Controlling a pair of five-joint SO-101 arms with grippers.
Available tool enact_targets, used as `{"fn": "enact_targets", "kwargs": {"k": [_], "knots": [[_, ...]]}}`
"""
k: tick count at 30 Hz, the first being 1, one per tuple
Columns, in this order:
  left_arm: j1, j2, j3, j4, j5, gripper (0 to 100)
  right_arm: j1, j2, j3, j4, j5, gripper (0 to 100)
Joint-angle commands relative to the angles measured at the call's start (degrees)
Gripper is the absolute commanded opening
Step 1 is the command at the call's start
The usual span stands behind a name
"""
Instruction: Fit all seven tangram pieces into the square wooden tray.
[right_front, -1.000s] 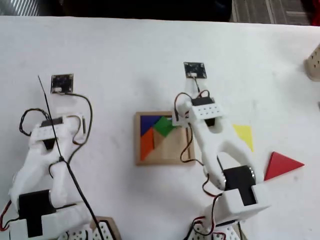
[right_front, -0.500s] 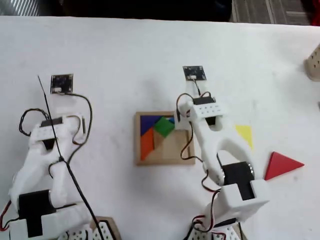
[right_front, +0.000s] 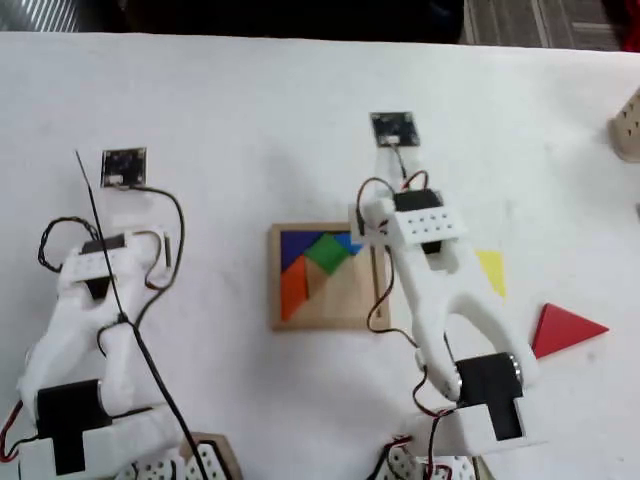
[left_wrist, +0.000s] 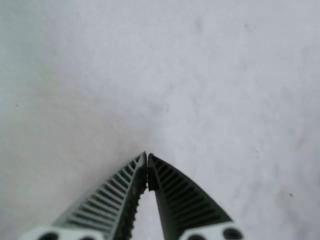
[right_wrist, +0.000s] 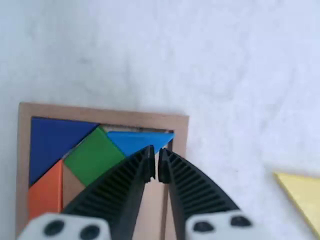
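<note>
Two tools, both pressed together — right tool (right_wrist: 156, 152) at the light-blue triangle (right_wrist: 134, 139) in the wooden tray (right_wrist: 100, 112), likely nudging it flush; left tool (left_wrist: 146, 159) parked aside.

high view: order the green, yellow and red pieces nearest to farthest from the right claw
1. green piece, in the tray by the right claw
2. yellow piece, on the table
3. red piece, farther out on the table

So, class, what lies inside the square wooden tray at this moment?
Inside the tray: a dark blue piece, a green square, a light blue piece, an orange piece and bare wood. The right gripper hides the floor beneath it.
</note>
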Motion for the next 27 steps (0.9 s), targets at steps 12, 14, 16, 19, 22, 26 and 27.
{"fn": "enact_targets", "kwargs": {"k": [12,14,16,19,22,26,27], "knots": [[-0.5,-0.7,-3.0,0.0,-0.2,2,1.0,11.5,-2.3,-13.8,5.5,1.8],[-0.5,-0.7,-3.0,0.0,-0.2,2,0.7,11.9,-2.3,-12.3,6.5,1.8],[-0.5,-0.7,-3.0,0.0,-0.2,2,0.7,10.9,-2.5,-9.5,7.6,1.8],[-0.5,-0.7,-3.0,0.0,-0.2,2,0.9,7.8,-2.2,-7.0,7.6,1.8],[-0.5,-0.7,-3.0,0.0,-0.2,2,2.0,4.3,-2.0,-5.1,7.4,1.8],[-0.5,-0.7,-3.0,0.0,-0.2,2,3.7,0.9,-0.3,-5.1,7.4,1.8],[-0.5,-0.7,-3.0,0.0,-0.2,2,3.6,0.4,0.8,-6.0,7.4,1.8]]}}
